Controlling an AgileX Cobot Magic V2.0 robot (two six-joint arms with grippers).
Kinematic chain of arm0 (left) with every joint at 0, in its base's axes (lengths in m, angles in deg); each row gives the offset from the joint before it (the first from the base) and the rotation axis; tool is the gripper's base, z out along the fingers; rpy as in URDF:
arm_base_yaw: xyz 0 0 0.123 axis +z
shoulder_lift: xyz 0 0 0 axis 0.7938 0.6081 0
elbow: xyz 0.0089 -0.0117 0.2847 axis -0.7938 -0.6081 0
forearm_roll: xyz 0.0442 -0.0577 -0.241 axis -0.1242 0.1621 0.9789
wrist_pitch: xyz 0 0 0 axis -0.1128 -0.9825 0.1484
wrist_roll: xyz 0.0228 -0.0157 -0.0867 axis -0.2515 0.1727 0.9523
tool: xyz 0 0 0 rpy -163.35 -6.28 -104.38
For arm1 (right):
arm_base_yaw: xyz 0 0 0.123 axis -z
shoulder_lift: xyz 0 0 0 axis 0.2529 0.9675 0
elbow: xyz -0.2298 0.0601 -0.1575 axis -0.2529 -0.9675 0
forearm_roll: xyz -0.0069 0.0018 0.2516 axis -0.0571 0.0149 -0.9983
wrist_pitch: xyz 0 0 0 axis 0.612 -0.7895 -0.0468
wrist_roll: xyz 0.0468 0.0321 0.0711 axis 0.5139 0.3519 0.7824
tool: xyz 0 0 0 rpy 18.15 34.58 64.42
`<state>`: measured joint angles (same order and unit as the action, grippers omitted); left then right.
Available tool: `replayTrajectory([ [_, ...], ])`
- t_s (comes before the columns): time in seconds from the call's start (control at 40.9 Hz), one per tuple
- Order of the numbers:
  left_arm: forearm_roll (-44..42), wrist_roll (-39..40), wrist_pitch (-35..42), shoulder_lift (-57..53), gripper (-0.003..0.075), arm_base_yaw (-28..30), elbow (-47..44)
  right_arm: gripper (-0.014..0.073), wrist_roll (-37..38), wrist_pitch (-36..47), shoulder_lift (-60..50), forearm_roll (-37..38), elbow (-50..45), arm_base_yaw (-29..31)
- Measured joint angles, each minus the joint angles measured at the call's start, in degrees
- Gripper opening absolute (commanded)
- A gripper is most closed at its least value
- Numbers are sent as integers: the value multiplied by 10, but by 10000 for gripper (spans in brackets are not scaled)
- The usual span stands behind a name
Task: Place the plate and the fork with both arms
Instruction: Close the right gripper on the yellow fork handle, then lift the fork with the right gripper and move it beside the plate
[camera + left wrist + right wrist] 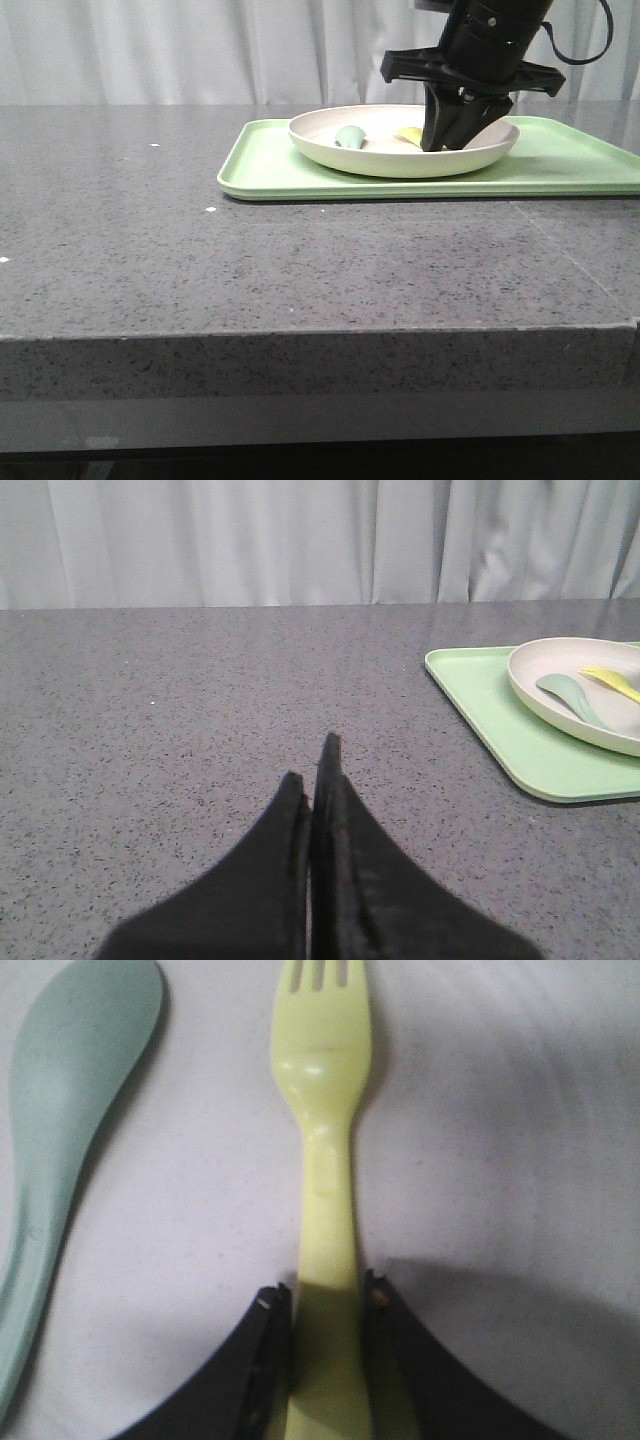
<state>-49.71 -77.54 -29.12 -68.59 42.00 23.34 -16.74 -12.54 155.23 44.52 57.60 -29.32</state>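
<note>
Right gripper (pixel 322 1295) is down in the plate (pixel 330 150) on the far tray (pixel 255 165), jaws pinching the fork (pixel 325 1160) handle for lifting; left gripper (pixel 312 770) waits closed, empty, over the counter (pixel 300 270).

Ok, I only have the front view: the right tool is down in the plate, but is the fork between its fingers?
Observer: Yes, the right wrist view shows the fork handle between the right tool fingertips, tines pointing away.
Operator: Clamped?
Observer: The fingers hug both edges; most likely clamped. The fork lies flat on the plate.
Operator: And the left tool?
Observer: The left tool is shut, empty, over bare table, apart from the tray.
</note>
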Motion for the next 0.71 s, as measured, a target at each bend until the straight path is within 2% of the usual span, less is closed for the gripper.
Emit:
replayTrajectory([
  [0.391, 0, 0, 0, 0, -18, 0, 0, 44, 0, -33, -34, 0, 63, 10],
  [0.709, 0, 0, 0, 0, -18, 0, 0, 44, 0, -81, -44, 0, 99, 76],
])
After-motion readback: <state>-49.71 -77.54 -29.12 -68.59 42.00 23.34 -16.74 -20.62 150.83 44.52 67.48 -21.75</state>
